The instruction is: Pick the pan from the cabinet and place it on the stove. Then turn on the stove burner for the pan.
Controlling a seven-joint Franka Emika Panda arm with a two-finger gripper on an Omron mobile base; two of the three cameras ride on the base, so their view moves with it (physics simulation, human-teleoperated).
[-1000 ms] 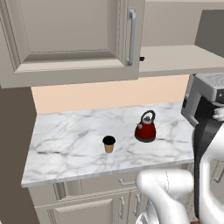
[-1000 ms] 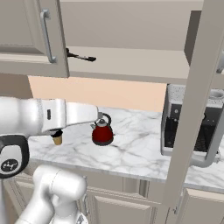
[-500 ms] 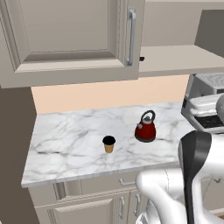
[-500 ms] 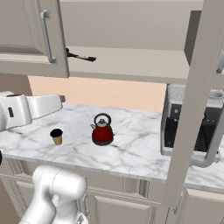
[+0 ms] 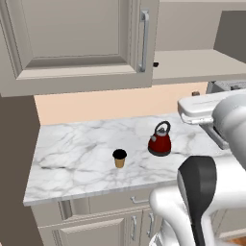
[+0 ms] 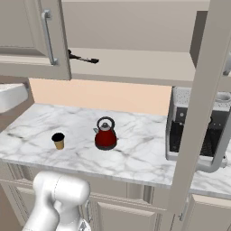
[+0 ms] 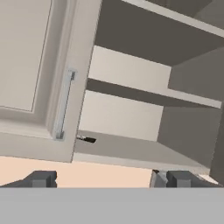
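From my left base camera, the taupe cabinet (image 5: 81, 43) hangs over a marble counter (image 5: 72, 158), its door with the long metal bar handle (image 5: 143, 41) facing me. A red kettle (image 5: 160, 140) and a small brown cup (image 5: 119, 158) stand apart on the stone. The tip of the pan's black handle (image 5: 155, 64) pokes past the door's edge on the lower shelf.

From my right base camera, the door stands swung aside and the pan handle (image 6: 83, 57) lies on the shelf, the pan itself hidden behind the door. The kettle (image 6: 105, 133) sits right of the cup (image 6: 58, 140); a metal appliance (image 6: 194, 126) stands at the counter's right end.

Through my hand camera, the gripper (image 7: 109, 178) looks up into the open cabinet (image 7: 144, 100), jaws spread wide and holding nothing. The dark handle tip (image 7: 86, 139) shows on the bottom shelf beside the door edge.
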